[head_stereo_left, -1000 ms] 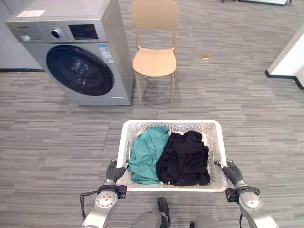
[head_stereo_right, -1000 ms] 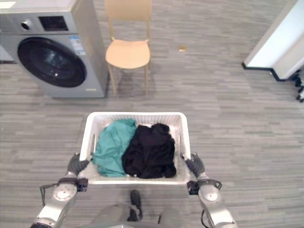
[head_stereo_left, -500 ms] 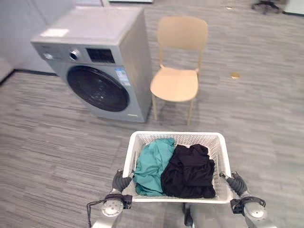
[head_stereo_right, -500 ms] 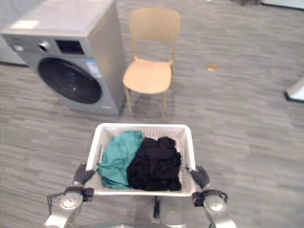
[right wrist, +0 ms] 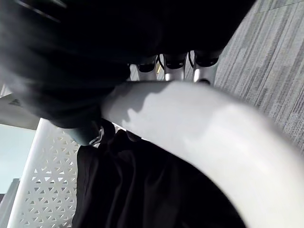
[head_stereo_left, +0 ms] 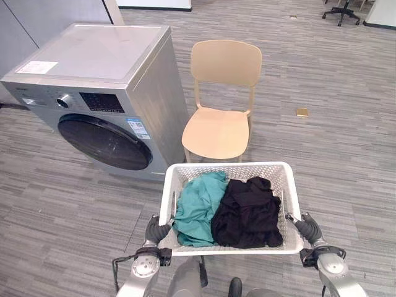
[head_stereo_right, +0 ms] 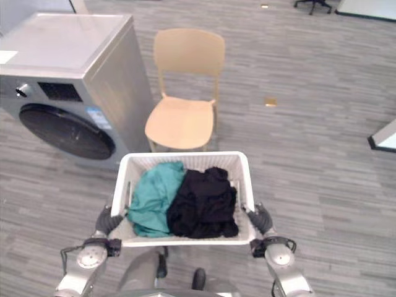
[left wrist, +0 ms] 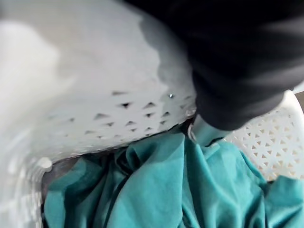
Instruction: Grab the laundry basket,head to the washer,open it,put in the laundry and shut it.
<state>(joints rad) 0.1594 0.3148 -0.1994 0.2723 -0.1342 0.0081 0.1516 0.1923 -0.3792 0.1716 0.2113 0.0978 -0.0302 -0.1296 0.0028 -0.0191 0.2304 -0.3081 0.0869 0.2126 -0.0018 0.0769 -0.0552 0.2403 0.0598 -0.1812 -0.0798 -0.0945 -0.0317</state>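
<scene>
I hold a white perforated laundry basket point(head_stereo_left: 226, 166) in front of me, lifted off the floor. My left hand point(head_stereo_left: 156, 231) grips its left rim and my right hand point(head_stereo_left: 307, 228) grips its right rim. In the right wrist view my fingers point(right wrist: 174, 62) curl round the basket's rim point(right wrist: 199, 123). Inside lie a teal garment point(head_stereo_left: 197, 208) on the left and a black garment point(head_stereo_left: 248, 211) on the right. The grey front-loading washer point(head_stereo_left: 93, 68) stands ahead to the left, with its round dark door point(head_stereo_left: 105, 142) shut.
A beige plastic chair point(head_stereo_left: 220, 129) stands right beside the washer, just beyond the basket. A small tan object point(head_stereo_left: 302, 112) lies on the grey floor further right. A white wall base point(head_stereo_right: 385, 135) shows at the right edge.
The camera has moved: washer and chair now sit closer and lower in view. The basket stays held in both hands with the laundry unchanged.
</scene>
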